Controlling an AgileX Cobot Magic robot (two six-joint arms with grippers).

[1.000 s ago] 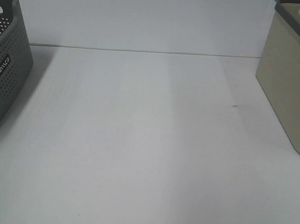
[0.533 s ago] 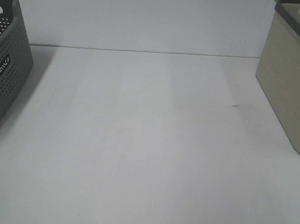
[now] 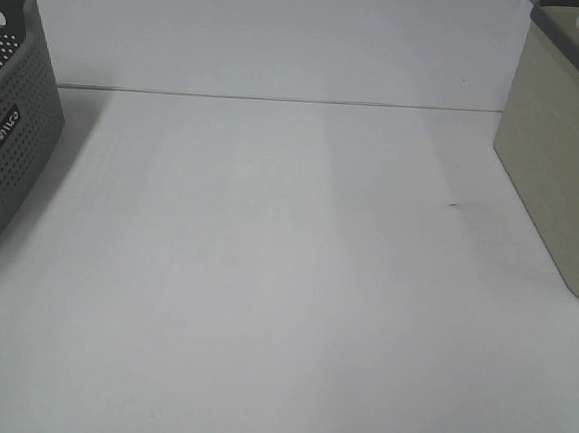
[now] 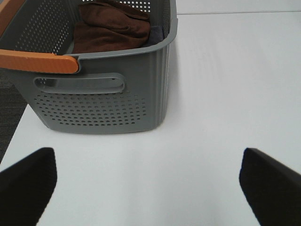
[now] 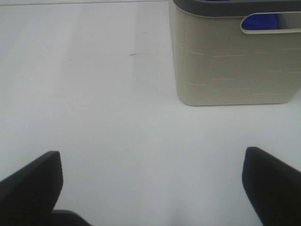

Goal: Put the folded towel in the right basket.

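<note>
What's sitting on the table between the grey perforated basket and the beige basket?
Nothing: the exterior high view shows only bare white table between the grey perforated basket and the beige basket.

My high exterior camera looks down and forward over the white table; it catches only an edge of the grey basket at its left border and of the beige basket at its right border. My left wrist camera sits low and near the grey basket, facing its handle side and looking partly into it. My right wrist camera looks down along the table toward the beige basket, from somewhat farther back. Each wrist view shares one basket with the exterior view; both share the table surface. A small dark mark on the table appears in the exterior and right wrist views
</note>
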